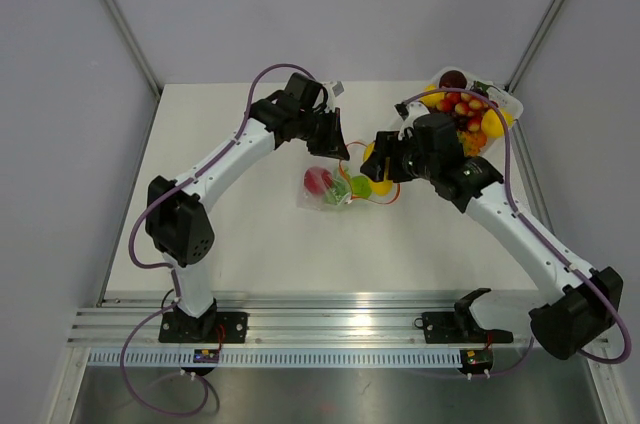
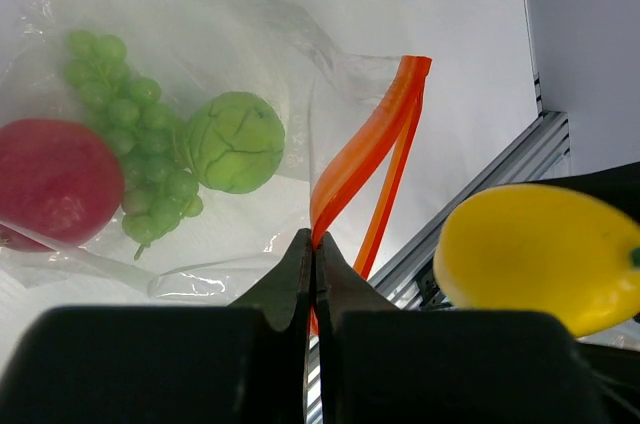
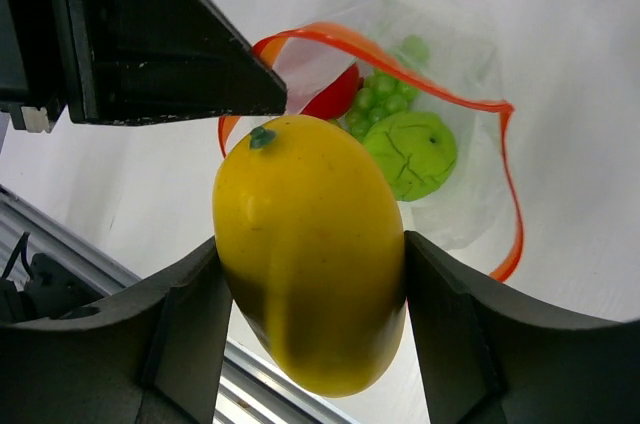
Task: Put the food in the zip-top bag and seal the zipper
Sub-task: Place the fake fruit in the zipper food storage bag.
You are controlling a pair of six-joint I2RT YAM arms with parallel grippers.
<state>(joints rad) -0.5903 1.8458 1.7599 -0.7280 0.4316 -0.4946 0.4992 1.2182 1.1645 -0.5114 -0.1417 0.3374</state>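
The clear zip-top bag [image 1: 330, 192] lies mid-table with a red fruit [image 2: 50, 182], green grapes [image 2: 140, 144] and a round green piece [image 2: 235, 141] inside. My left gripper [image 2: 314, 244] is shut on the orange-red zipper strip [image 2: 365, 149] and holds the bag mouth up and open. My right gripper [image 3: 310, 284] grips a yellow mango-shaped fruit [image 3: 310, 254] and holds it just in front of the open mouth [image 3: 400, 84]; the mango also shows in the left wrist view [image 2: 540, 254] and the top view [image 1: 378, 166].
A white tray [image 1: 507, 102] at the back right holds several more toy fruits [image 1: 465, 109]. The aluminium rail [image 1: 330, 324] runs along the near table edge. The two arms are close together over the bag.
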